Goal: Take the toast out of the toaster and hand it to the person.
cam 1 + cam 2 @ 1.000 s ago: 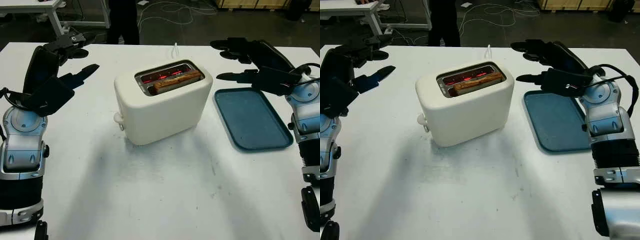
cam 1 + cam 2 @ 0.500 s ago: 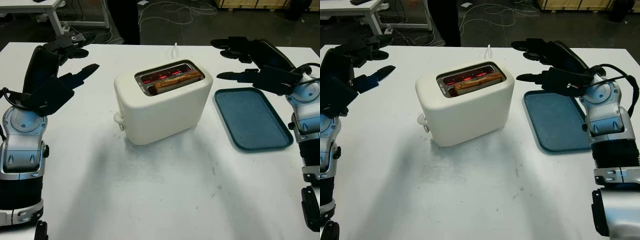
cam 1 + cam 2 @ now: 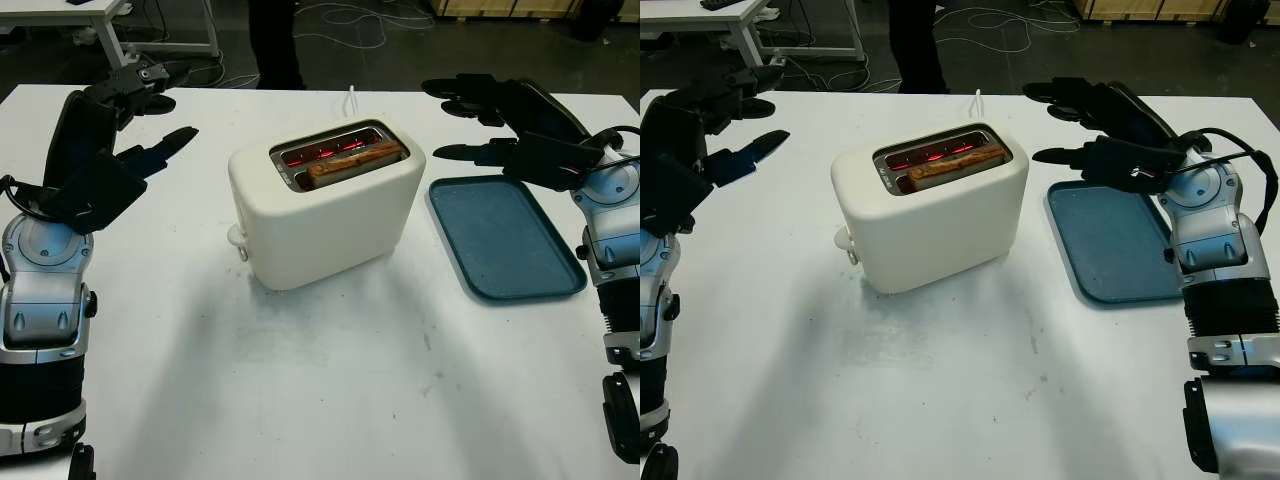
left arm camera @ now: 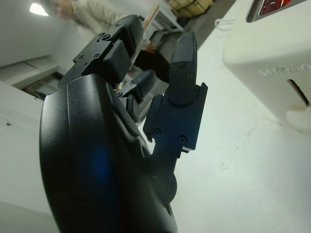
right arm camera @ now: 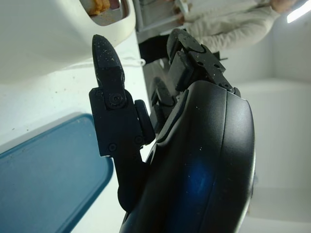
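Between my hands: toaster (image 3: 325,215) on the desk (image 3: 330,380), toast (image 3: 355,160) in its slot.
Left hand (image 3: 130,125): open, raised.
Right hand (image 3: 490,120): open, above tray (image 3: 505,240).
Change: my hands unmoved; person (image 3: 275,40) beyond desk shifted.

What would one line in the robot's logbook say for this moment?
toast: in toaster | left hand: open, left of toaster | right hand: open, above tray | person: beyond table
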Robot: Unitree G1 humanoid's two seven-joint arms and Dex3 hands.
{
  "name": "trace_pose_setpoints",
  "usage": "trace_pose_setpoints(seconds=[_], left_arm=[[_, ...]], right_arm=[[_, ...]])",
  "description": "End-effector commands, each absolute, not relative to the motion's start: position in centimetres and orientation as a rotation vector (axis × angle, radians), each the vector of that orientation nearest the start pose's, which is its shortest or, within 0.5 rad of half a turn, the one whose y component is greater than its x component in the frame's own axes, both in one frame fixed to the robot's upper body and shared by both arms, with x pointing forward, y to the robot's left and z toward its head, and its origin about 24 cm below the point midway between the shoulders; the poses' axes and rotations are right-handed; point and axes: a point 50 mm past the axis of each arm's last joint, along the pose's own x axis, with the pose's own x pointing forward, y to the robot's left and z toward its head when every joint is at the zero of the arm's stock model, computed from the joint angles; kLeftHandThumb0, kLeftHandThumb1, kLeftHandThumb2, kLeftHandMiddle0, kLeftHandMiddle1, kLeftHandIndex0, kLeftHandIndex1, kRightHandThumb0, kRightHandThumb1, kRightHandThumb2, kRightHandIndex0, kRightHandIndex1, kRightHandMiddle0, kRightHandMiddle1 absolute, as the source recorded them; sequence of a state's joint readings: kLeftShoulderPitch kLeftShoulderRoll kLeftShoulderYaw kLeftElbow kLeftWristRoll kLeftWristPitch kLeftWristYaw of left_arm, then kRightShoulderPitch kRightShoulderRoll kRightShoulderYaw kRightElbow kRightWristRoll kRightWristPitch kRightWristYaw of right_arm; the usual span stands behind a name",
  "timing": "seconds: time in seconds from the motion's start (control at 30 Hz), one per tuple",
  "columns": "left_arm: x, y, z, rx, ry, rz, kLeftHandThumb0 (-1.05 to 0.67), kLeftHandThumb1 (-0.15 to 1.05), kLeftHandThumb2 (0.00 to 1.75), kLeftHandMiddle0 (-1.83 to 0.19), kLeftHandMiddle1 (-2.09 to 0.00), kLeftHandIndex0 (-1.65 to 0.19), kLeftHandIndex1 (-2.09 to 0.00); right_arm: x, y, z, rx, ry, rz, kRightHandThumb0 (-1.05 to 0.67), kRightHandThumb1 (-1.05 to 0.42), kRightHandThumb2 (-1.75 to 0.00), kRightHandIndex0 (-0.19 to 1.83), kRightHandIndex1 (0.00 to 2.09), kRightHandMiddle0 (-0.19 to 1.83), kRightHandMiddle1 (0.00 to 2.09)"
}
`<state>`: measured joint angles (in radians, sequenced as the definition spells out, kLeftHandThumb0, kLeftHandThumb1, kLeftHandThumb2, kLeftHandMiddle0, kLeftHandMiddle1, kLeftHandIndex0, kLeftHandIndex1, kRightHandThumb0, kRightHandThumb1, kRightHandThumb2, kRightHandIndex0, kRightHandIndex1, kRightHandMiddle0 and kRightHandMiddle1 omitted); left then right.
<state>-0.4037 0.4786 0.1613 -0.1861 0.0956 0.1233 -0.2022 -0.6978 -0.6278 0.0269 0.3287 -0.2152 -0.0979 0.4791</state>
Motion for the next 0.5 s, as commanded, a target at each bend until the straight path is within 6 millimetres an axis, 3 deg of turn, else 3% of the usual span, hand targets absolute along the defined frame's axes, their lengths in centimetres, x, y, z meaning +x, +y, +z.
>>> trace_pose_setpoints(seconds=[0.0, 0.47], left_arm=[[29.45, 22.2, 21.25, 0.597, -0.441, -0.031, -0.33, 0.92, 0.16, -0.19, -0.95, -0.51, -0.17], [29.6, 22.14, 21.23, 0.585, -0.443, -0.031, -0.35, 0.92, 0.14, -0.19, -0.95, -0.51, -0.2]], right_arm=[[35.06, -22.08, 21.11, -0.915, -0.254, 0.331, -0.49, -0.92, -0.07, 0.46, 0.01, 0.42, 0.0], [35.06, -22.12, 21.12, -0.912, -0.272, 0.333, -0.49, -0.92, -0.07, 0.47, 0.01, 0.43, 0.0]])
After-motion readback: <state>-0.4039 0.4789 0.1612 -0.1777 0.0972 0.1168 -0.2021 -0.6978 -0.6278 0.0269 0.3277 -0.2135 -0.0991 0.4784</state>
